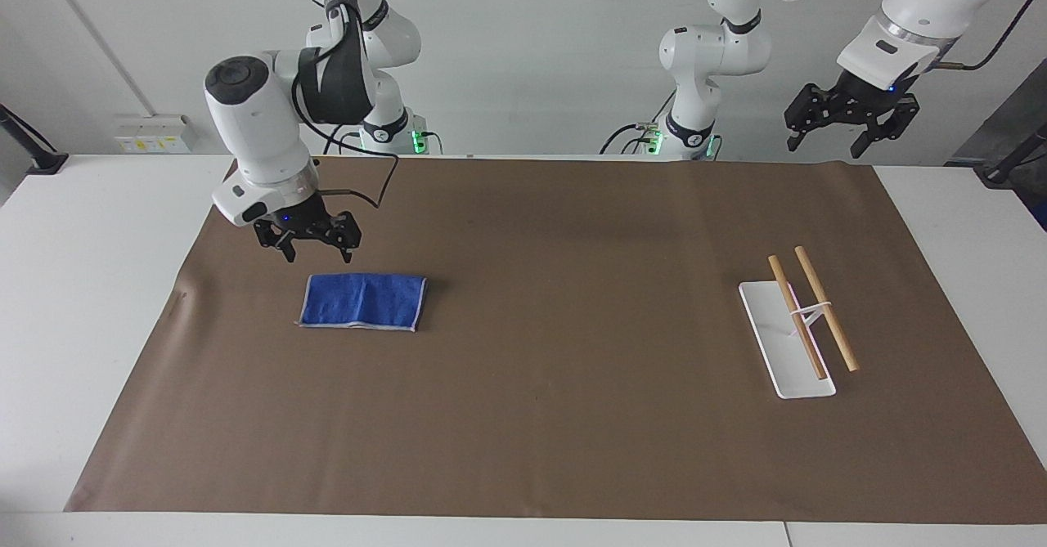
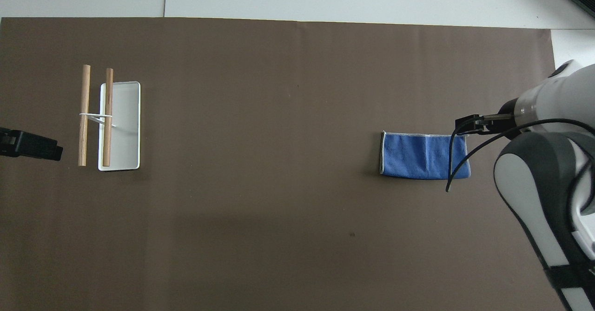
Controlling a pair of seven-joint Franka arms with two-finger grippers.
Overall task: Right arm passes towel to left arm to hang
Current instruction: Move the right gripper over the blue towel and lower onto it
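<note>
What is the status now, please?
Right gripper open, well above mat by the towel. Left gripper open, waiting high. Towel flat, untouched. Nothing in the way.

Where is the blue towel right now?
The blue towel lies flat on the brown mat toward the right arm's end of the table, with the right claw open well above it.

Plain white wall (image 1: 532, 40) at the robots' end, white table (image 1: 82, 285) under a large brown mat (image 1: 572, 408), even light, socket plate (image 1: 151, 134) on wall.
</note>
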